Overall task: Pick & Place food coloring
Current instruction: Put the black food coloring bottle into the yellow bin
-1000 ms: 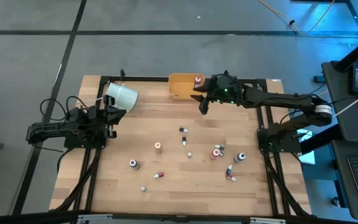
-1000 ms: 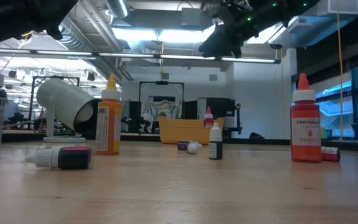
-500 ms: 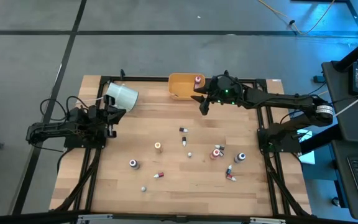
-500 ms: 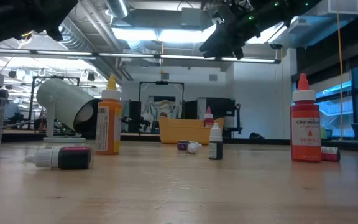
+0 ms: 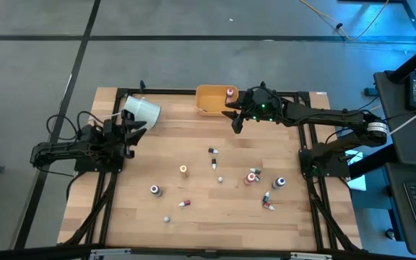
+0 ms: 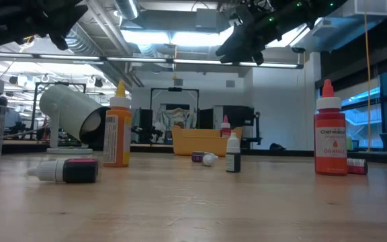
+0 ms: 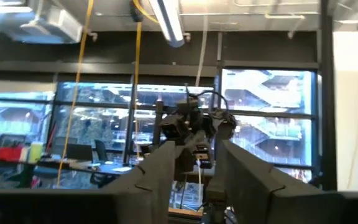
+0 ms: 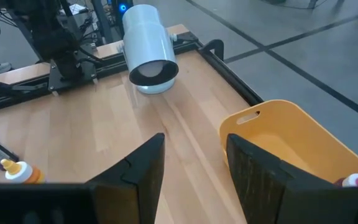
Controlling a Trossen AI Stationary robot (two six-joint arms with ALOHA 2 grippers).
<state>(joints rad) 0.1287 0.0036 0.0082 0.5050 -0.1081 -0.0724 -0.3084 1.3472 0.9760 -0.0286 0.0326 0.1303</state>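
Several small food coloring bottles stand or lie on the wooden table's middle, among them an orange one [image 5: 183,170], a dark one [image 5: 279,183] and a red one [image 6: 330,131]. One red-capped bottle [image 5: 230,93] stands inside the orange bin [image 5: 209,101] at the far edge. My right gripper [image 5: 235,121] hovers open beside the bin's near right corner, above the table, with nothing between its fingers [image 8: 135,171]. My left gripper [image 5: 133,128] stands open at the left, raised and tipped upward, just short of the white cylinder [image 5: 141,110].
The white cylinder stands tilted on its base at the far left, its mouth [image 8: 154,71] facing the table's middle. Black frame rails [image 5: 305,144] run along the table's sides. Bare wood lies between the cylinder and the bin.
My left gripper has opened in place, with a slight roll of its wrist. My right gripper has stayed beside the bin, and the bottles have not moved.
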